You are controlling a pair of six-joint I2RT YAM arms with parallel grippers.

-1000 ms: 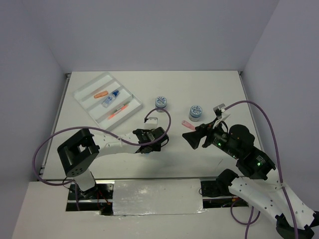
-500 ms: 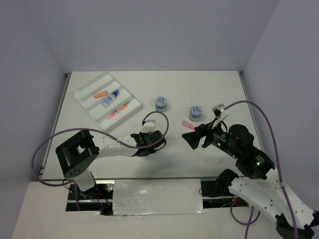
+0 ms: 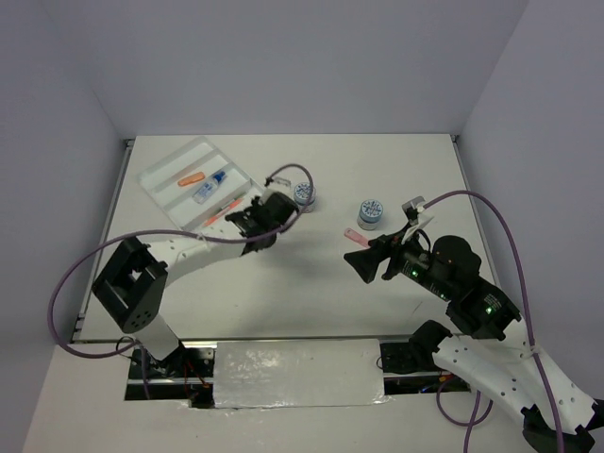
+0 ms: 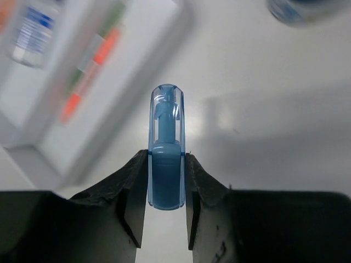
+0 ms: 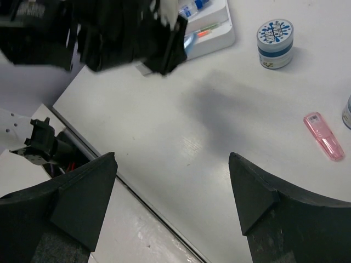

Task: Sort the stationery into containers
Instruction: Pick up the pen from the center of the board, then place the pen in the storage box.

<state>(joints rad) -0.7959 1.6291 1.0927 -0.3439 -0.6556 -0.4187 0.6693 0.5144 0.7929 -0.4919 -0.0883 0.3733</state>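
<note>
Left gripper (image 3: 247, 219) is clamped on the blue cap piece (image 4: 166, 148), one jaw on each flat side and the clear tip sticking out past the fingertips. The cap hangs just outside the near right rim of the tray (image 3: 168, 162), over bare table (image 3: 283, 302). How high it hangs cannot be told.

The tray lies at far left, set slantwise, its left corner close to the table's left edge. It holds an orange piece (image 3: 192, 177), a blue-capped bottle (image 3: 209, 187) and a thin orange pen (image 3: 225, 209), the first two sharing a lane. The farthest lane looks bare.

One patterned pot (image 3: 304, 195) stands just right of the left gripper, close by its cable. The second pot (image 3: 371, 212) stands well apart, farther right. A pink cap piece (image 3: 354, 236) lies flat just near of that pot.

Right gripper (image 3: 363, 262) hovers near of the pink piece with its fingers spread wide and nothing between them.

Open ground: a broad bare strip runs from the two grippers to the near edge, with more bare table along the far edge and the far right corner. Walls (image 3: 283, 66) close in the left, far and right sides.
</note>
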